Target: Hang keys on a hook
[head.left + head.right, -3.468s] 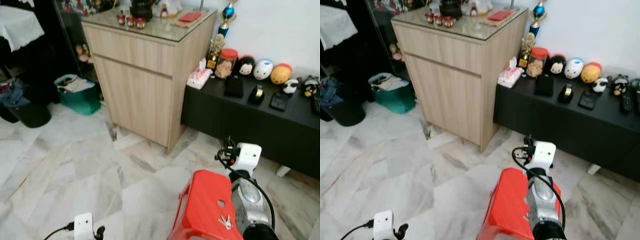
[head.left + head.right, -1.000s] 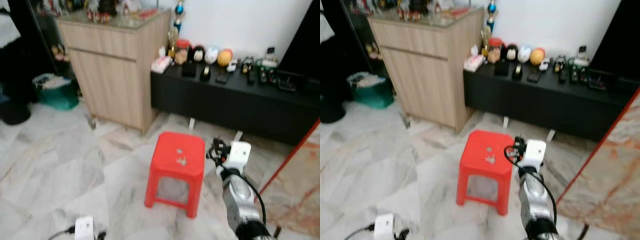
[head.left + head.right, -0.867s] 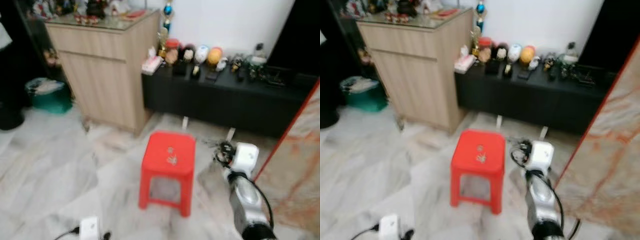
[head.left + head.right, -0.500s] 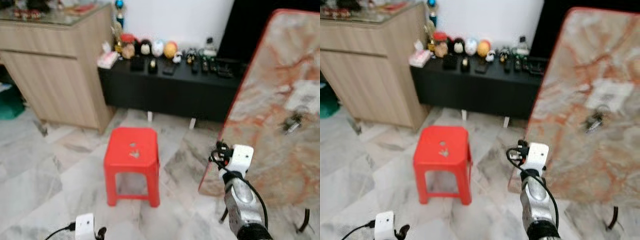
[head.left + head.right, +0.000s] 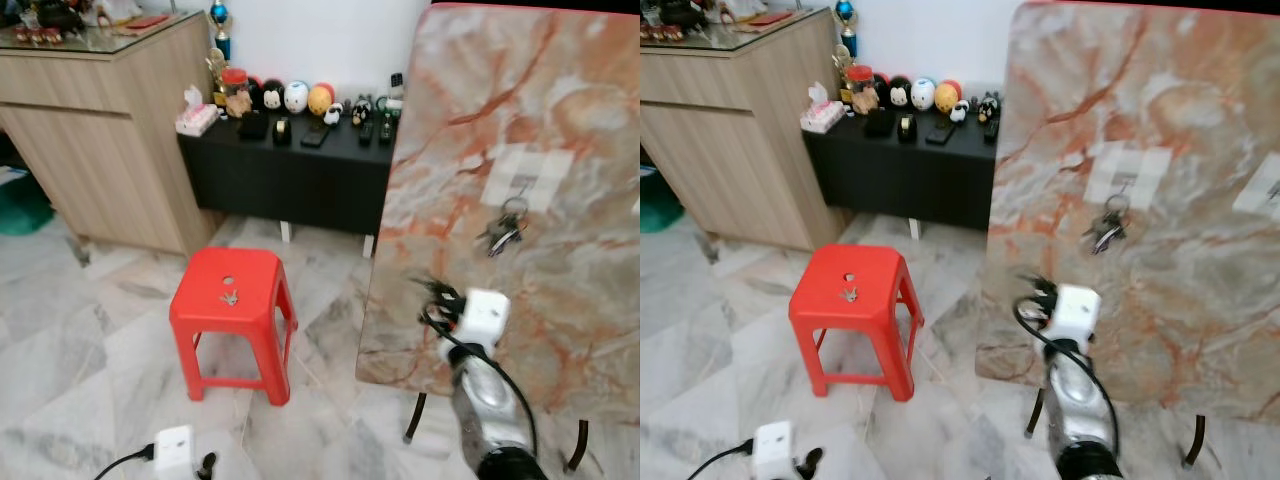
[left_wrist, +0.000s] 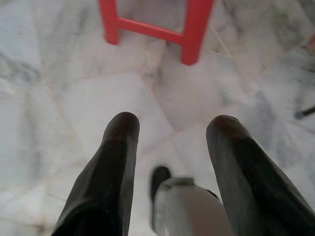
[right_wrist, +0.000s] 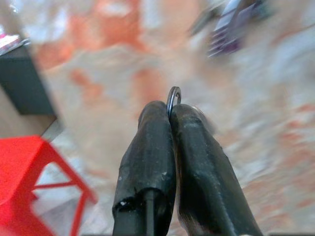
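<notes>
1. Your right gripper (image 7: 171, 115) is pinched closed on a thin metal key ring (image 7: 173, 96) – the ring pokes out just past the fingertips; the keys themselves are hidden behind the fingers
2. In the head views the right arm (image 5: 480, 390) reaches up toward a big marbled orange-grey board (image 5: 560, 120) standing upright on thin dark legs, wrist short of the board face
3. A bunch of keys (image 5: 503, 232) already hangs on the board from a hook on a pale patch (image 5: 527, 178), above and right of your wrist – apart from the gripper
4. A second pale patch (image 5: 1260, 195) sits at the board's right edge; what hangs there is too small to tell
5. Your left gripper (image 6: 170, 125) hangs low with its fingers spread apart, nothing between them, pointing at the marble floor (image 6: 59, 98) near the stool's legs
6. Red stool (image 5: 230, 293) stands left of the board, a small set of keys (image 5: 230, 298) lying on its seat next to the centre hole
7. Behind it – a black low cabinet (image 5: 290, 180) with a row of round toy figures (image 5: 295, 97), and a wooden cupboard (image 5: 100, 120) to its left
8. Right wrist view is blurred, so the board's detail is smeared
</notes>
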You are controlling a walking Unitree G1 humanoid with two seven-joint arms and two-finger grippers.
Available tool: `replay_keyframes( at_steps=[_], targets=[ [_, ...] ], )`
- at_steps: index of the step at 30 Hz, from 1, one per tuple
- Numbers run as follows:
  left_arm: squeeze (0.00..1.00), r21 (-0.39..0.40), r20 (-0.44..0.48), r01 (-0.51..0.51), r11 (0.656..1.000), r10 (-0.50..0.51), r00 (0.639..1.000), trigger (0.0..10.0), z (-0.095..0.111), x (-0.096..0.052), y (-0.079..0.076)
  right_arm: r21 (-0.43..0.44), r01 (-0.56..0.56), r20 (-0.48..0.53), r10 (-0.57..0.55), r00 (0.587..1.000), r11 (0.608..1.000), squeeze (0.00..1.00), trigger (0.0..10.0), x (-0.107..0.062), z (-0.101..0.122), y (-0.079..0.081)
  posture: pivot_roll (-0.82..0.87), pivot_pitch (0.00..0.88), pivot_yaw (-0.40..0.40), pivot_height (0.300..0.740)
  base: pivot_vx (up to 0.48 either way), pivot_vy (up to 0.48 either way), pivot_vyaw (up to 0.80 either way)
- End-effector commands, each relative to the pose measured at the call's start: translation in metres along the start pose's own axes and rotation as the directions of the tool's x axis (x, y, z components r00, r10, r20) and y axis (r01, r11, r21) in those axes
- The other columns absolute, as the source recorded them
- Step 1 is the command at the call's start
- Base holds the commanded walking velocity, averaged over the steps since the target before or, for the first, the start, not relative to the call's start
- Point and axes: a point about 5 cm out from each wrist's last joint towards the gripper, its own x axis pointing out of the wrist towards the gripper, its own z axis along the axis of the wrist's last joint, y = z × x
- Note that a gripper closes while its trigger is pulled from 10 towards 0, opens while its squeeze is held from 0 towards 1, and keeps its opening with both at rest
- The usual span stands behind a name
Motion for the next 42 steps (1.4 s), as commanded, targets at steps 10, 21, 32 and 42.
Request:
replay_keyframes(
  at_steps=[10, 21, 32, 42],
  targets=[
    [0.00, 0.016, -0.011, -0.016, 1.000, 0.016, 1.000, 10.0, -0.002, -0.001, 0.007, -0.001, -0.002, 0.030, 0.003, 1.000, 1.000, 0.00, 10.0, 0.004, 0.007, 0.006, 0.00, 0.000, -0.034, 0.740, 0.000, -0.348, 0.00],
    [0.00, 0.018, -0.017, -0.020, 1.000, 0.020, 1.000, 10.0, -0.003, -0.001, 0.007, -0.261, 0.285, 0.166, -0.248, 0.954, 0.922, 0.00, 10.0, 0.011, 0.036, -0.033, 0.00, 0.000, -0.034, 0.740, 0.000, 0.000, 0.00],
    [0.00, 0.024, -0.016, -0.011, 1.000, 0.012, 1.000, 10.0, -0.003, -0.001, 0.006, -0.467, 0.512, 0.386, -0.355, 0.851, 0.721, 0.00, 10.0, 0.012, 0.066, -0.050, 0.00, 0.000, -0.029, 0.740, 0.000, 0.000, 0.00],
    [0.00, 0.025, -0.013, -0.009, 1.000, 0.009, 1.000, 10.0, -0.001, 0.000, 0.005, -0.548, 0.520, 0.386, -0.354, 0.852, 0.655, 0.00, 10.0, 0.016, 0.062, -0.041, 0.00, 0.000, -0.031, 0.740, 0.000, 0.000, 0.00]
  ],
)
